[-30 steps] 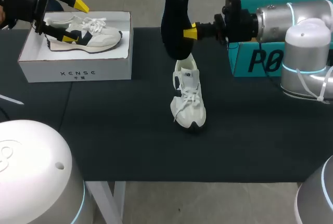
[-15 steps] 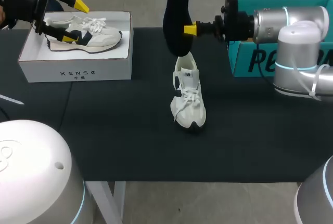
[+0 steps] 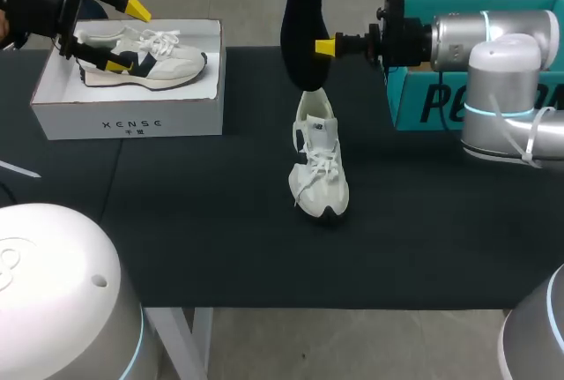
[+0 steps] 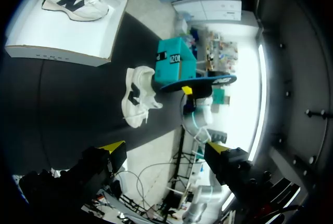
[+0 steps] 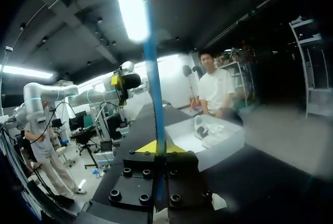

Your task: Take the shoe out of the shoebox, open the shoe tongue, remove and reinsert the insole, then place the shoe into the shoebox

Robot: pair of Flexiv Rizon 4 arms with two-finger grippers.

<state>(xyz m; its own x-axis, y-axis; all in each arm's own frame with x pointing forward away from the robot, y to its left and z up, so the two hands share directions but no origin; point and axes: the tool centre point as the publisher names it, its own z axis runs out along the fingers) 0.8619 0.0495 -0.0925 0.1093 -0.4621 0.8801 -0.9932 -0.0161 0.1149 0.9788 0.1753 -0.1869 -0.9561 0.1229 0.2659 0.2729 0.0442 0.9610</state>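
A white sneaker stands toe-forward on the black table, its heel under a dark navy insole. My right gripper is shut on that insole and holds it upright in the air above the heel. In the right wrist view the insole shows edge-on as a thin blue strip rising from between the right gripper's fingers. The white shoebox at the back left holds a second white and navy sneaker. My left gripper hangs open over that box, its gripper holding nothing.
A teal box stands at the back right, beneath my right arm. From the left wrist, the loose sneaker lies between the shoebox and the teal box. The black mat runs on to the table's front edge.
My right gripper has lifted the insole slightly and turned it more edge-on to the head camera. The left arm, the sneaker and the shoebox have stayed put.
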